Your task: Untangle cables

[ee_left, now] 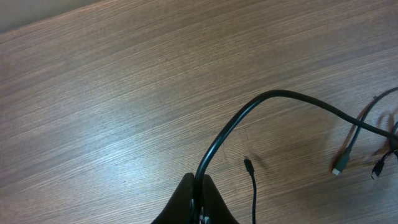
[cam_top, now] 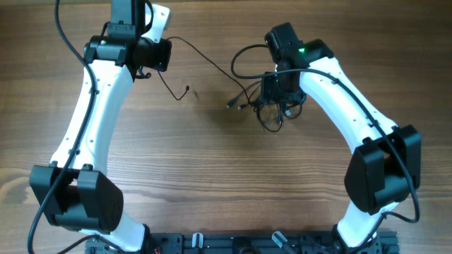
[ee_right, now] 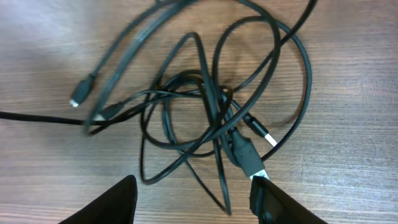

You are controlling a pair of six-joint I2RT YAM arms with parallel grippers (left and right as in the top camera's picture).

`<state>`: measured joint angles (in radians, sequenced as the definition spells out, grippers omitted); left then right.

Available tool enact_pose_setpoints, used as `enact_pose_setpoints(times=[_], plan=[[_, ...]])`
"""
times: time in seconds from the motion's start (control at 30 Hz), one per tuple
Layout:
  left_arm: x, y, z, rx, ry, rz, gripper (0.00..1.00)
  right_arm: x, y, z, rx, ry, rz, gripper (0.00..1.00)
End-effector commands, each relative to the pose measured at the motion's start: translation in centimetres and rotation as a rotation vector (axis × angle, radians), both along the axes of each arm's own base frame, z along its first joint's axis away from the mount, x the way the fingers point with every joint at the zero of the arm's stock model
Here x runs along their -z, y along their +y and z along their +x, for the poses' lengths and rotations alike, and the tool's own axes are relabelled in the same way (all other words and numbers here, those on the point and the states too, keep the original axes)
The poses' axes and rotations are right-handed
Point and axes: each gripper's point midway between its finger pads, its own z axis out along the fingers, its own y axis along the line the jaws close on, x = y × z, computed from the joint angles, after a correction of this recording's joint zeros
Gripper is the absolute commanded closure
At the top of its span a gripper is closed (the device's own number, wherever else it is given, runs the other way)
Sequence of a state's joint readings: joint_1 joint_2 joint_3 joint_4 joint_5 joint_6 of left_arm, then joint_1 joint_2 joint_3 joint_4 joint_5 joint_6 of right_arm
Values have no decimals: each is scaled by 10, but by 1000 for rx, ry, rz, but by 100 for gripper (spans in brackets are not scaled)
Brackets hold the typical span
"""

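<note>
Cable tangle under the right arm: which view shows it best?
Right wrist: the cable tangle fills the frame, with its crossings visible. Overhead shows it small and partly covered. Left wrist catches only its edge.

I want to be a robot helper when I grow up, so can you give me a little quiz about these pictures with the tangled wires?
1. True or false: the right gripper has its fingers shut tight together.
2. Where does the tangle of cables lie? A) under the left gripper; B) under the right gripper; C) hanging in the air.
3. Which gripper is pinching one cable?

Key: 1 false, its fingers stand wide apart. 2 B. 3 the left gripper.
</note>
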<state>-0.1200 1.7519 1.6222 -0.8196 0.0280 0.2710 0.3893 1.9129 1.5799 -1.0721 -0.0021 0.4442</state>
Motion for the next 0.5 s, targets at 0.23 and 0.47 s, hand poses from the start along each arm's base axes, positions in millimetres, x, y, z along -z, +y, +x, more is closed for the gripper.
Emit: enact_pose_setpoints(times=[0.23,0.47], plan=[[-8,-2,-3,8,-16,-7,96,18,5,-13,13,10,1,36],[-8,-2,-3,8,-16,-7,96,17,16,-17,41,7,12,40]])
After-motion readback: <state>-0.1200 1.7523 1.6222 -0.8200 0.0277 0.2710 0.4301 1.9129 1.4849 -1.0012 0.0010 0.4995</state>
